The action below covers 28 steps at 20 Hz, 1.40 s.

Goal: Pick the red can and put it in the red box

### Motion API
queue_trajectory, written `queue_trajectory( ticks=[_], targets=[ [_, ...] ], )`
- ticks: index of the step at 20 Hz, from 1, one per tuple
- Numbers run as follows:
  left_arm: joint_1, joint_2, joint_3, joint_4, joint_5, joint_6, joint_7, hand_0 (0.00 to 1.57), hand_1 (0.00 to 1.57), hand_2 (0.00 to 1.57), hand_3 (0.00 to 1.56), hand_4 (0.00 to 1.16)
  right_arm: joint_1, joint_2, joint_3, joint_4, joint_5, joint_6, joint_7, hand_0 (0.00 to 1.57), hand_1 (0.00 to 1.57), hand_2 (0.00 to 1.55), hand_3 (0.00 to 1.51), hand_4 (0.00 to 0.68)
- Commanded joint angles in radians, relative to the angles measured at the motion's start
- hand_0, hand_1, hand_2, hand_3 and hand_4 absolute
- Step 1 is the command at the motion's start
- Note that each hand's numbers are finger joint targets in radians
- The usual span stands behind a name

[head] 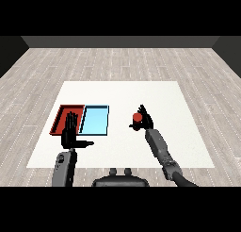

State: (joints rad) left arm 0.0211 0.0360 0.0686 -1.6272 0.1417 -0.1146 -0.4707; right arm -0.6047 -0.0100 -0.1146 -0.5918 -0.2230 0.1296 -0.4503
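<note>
Right hand [143,118] curls round the red can [136,118] over the white table [122,92], right of the 2 trays and apart from them. Left hand [70,132] is open, fingers straight and pointing away, thumb out to the right, at the near edge of the red tray [60,114]. Beside it on the right, touching, lies the light blue tray [95,119].

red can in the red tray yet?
Out. The red can is at the right hand, right of both trays; red tray far left.
</note>
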Motion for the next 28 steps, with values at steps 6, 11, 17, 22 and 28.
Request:
queue_trajectory(
  ticks=[6,11,17,22,28],
  targets=[
    [0.036,0.0,-0.008,-0.073,0.009,0.004,0.04,0.0,0.0,0.0,0.0,0.0,-0.083,0.01,-0.011,0.197,0.049,-0.116,-0.138,1.52,1.52,1.5,1.46,0.493],
    [-0.016,-0.017,-0.015,-0.028,-0.017,0.035,0.029,0.0,0.0,0.0,0.0,0.0,-0.118,-0.024,0.015,0.167,0.076,-0.196,-0.023,1.54,1.54,1.47,1.42,0.575],
    [-0.021,0.011,0.006,-0.064,0.019,0.019,0.093,0.0,0.0,0.0,0.0,0.0,-0.048,0.01,0.083,0.162,0.102,-0.237,-0.051,1.53,1.53,1.47,1.42,0.548],
    [-0.031,-0.034,-0.047,-0.016,-0.052,0.071,0.05,0.0,0.0,0.0,0.0,0.0,0.022,0.002,0.116,-0.018,0.096,-0.247,0.059,1.55,1.55,1.47,1.41,0.558],
    [-0.029,0.023,0.019,-0.002,0.024,-0.013,0.028,0.0,0.0,0.0,0.0,0.0,0.004,0.003,0.116,-0.114,0.098,-0.282,0.041,1.54,1.54,1.47,1.39,0.581]
  ],
)
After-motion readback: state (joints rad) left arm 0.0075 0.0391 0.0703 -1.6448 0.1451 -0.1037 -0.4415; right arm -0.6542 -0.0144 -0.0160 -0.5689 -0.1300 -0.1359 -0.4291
